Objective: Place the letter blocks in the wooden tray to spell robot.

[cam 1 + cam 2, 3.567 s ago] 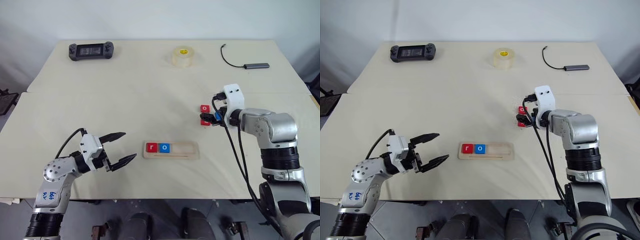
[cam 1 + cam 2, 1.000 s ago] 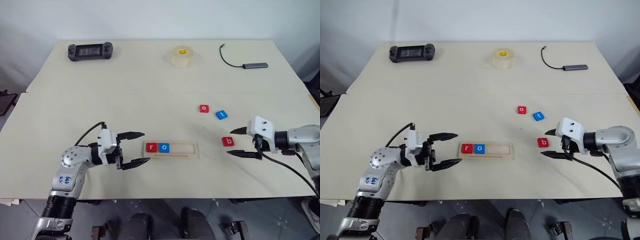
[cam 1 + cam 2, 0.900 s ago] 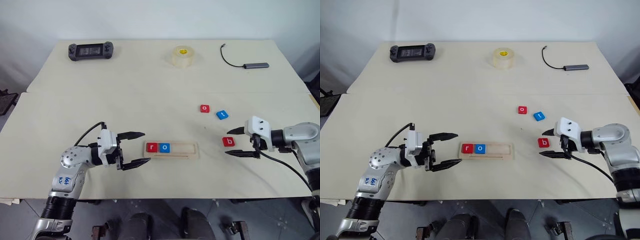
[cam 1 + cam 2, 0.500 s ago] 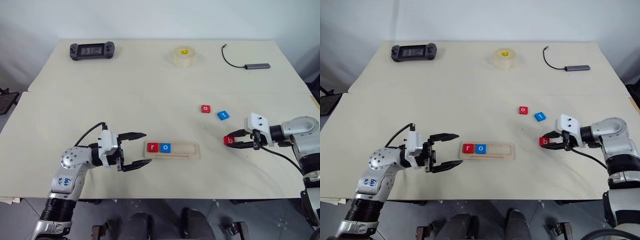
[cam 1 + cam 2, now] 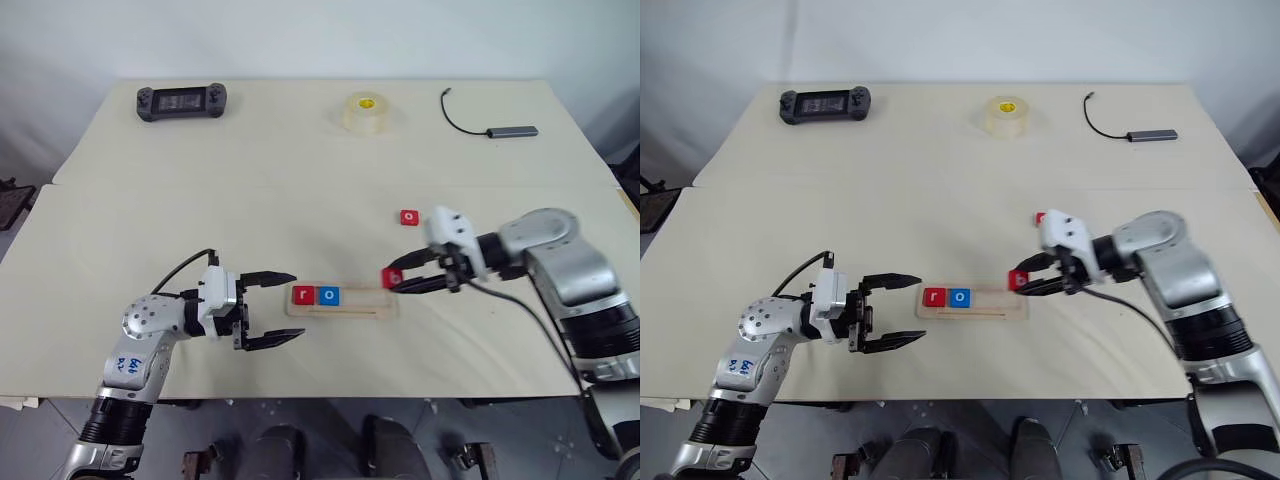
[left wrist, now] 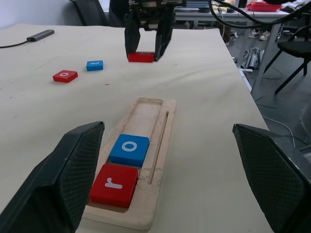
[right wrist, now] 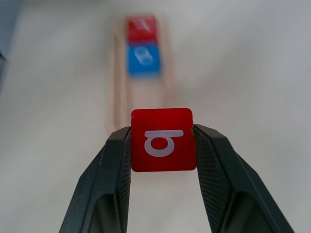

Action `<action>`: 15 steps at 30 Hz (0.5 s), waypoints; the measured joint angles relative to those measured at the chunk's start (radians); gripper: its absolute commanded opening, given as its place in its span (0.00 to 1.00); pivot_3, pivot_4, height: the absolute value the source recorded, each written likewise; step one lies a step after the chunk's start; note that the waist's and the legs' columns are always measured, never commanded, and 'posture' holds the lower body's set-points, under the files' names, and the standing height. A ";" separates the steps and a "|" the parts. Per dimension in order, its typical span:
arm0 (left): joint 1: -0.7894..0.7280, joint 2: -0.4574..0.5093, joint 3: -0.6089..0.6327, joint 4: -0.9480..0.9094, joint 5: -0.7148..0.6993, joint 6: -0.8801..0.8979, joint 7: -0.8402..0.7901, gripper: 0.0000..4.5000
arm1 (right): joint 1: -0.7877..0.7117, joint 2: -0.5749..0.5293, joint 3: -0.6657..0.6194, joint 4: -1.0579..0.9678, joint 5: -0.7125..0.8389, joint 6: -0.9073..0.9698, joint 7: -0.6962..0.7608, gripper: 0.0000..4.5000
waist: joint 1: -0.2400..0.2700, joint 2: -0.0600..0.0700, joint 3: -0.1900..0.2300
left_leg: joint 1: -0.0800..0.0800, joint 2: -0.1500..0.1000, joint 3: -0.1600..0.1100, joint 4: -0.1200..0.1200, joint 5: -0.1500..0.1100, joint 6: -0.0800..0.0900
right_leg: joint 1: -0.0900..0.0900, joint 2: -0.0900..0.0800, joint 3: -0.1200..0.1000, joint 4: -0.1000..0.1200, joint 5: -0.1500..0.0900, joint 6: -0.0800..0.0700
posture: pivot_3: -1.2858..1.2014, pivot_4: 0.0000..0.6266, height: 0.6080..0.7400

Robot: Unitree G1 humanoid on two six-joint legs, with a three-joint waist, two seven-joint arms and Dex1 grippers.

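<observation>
I count two of five done: the red "r" block [image 5: 303, 295] and blue "o" block [image 5: 329, 295] sit at the left end of the long pale-wood tray [image 5: 343, 312], which lies near the front edge of the cream desk [image 5: 300, 180]. My right gripper [image 5: 1025, 282] is clamped on the red "b" block [image 7: 163, 140], above the tray's right end. My left gripper [image 5: 285, 309] hangs wide open and empty beside the tray's left end. Left for me: seat the b, then the red "o" block [image 5: 408, 217] and blue "t" block [image 6: 95, 64] mid-desk.
</observation>
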 measured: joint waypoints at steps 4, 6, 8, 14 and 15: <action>0.011 0.000 0.000 0.000 0.003 -0.002 0.016 1.00 | 0.002 0.056 0.048 -0.024 -0.035 0.081 -0.108 0.33 | 0.009 0.000 0.000 | 0.000 -0.002 0.000 0.000 0.000 0.000 | 0.000 0.000 0.001 0.000 0.000 0.000 | 0.52 0.24 1.00; 0.020 0.001 0.002 0.000 0.003 -0.003 0.024 1.00 | 0.004 0.073 0.069 -0.024 -0.057 0.082 -0.144 0.33 | 0.010 0.000 0.000 | 0.000 -0.001 0.000 0.000 0.000 0.000 | -0.001 0.000 0.000 0.000 0.000 0.000 | 0.52 0.24 1.00; 0.025 0.003 0.004 0.000 0.003 -0.003 0.032 1.00 | 0.007 0.083 0.095 -0.024 -0.078 0.077 -0.167 0.33 | 0.009 0.000 0.000 | 0.000 -0.001 0.000 0.000 0.000 0.000 | -0.001 0.000 0.000 0.001 0.000 0.000 | 0.52 0.24 1.00; 0.036 0.012 0.024 0.000 0.003 -0.006 0.053 1.00 | 0.011 0.117 0.131 -0.020 -0.091 0.074 -0.200 0.33 | 0.002 0.000 0.000 | 0.000 -0.001 0.000 0.000 0.000 0.000 | -0.001 0.000 0.000 0.001 0.000 0.000 | 0.52 0.24 1.00; 0.036 0.012 0.024 -0.001 0.003 -0.006 0.055 1.00 | 0.011 0.126 0.135 -0.020 -0.091 0.073 -0.203 0.41 | 0.000 0.000 0.000 | 0.000 -0.001 0.000 0.000 0.000 0.000 | -0.001 0.000 0.000 0.001 0.000 0.000 | 0.52 0.24 1.00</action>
